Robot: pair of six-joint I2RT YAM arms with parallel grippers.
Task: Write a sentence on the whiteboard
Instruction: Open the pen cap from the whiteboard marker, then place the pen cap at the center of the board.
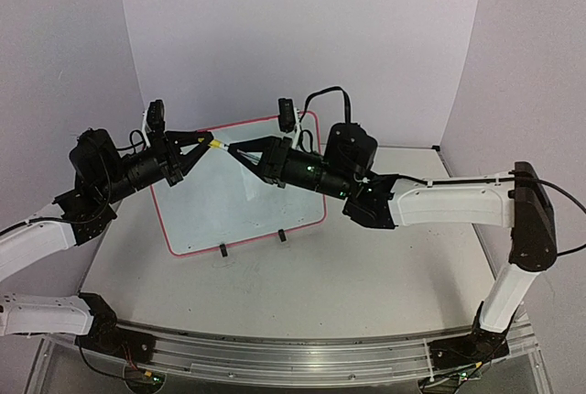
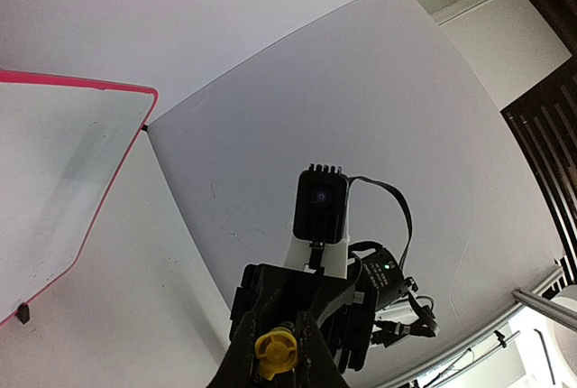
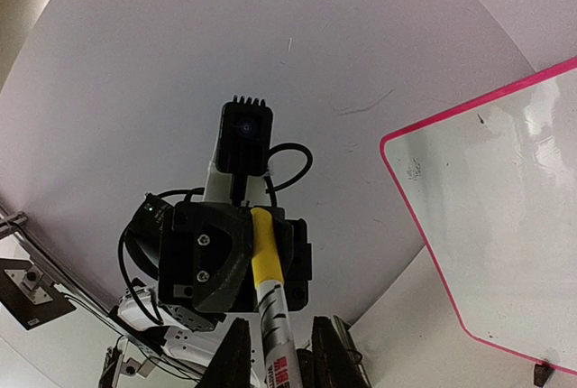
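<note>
Hovering over the blank whiteboard (image 1: 229, 206) on the table (image 1: 366, 275), both grippers meet at a marker (image 1: 218, 145), overhead view. Left wrist: left gripper (image 2: 275, 354) clamps its yellow end. Right wrist: marker barrel sits between right gripper (image 3: 275, 356) fingers, grip unclear. Nothing written yet; uncapping and writing remain, I judge.

The top camera looks down from behind the arms over the white table (image 1: 366, 275), the wrist cameras face each other closely along the yellow-banded white marker (image 3: 268, 280) between left claw (image 1: 207, 143) and right claw (image 1: 232, 148), all sharing the pink-edged glossy whiteboard (image 1: 229, 206).
</note>
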